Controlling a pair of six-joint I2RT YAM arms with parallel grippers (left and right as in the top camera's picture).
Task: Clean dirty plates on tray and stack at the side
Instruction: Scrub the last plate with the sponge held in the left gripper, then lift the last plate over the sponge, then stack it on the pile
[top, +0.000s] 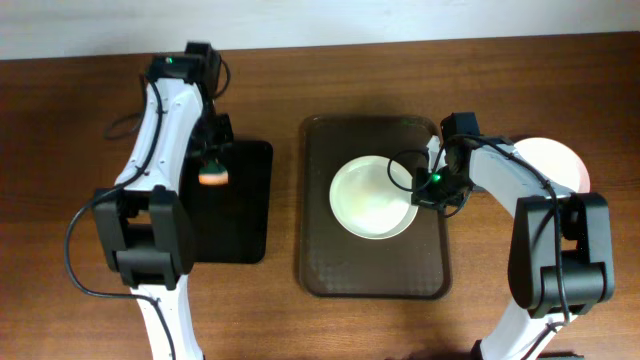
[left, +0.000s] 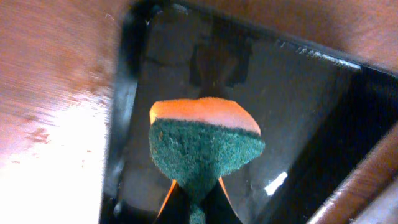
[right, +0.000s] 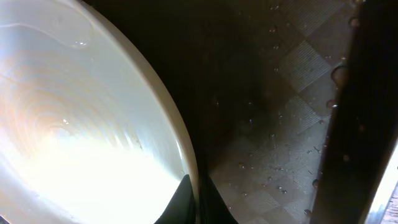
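One plate (top: 372, 200), face up on the tray (top: 325, 250), held by right tool (top: 422, 192).

A dark brown wooden table (top: 50, 120) fills the overhead view — a pale strip (top: 300, 18) along its far edge, light glinting off the wood.

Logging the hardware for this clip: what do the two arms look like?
Both the left arm and the right arm have white tube-like links between chunky black joint blocks. Black cables loop alongside each, and the right one shows a small green light. The fingers are dark.
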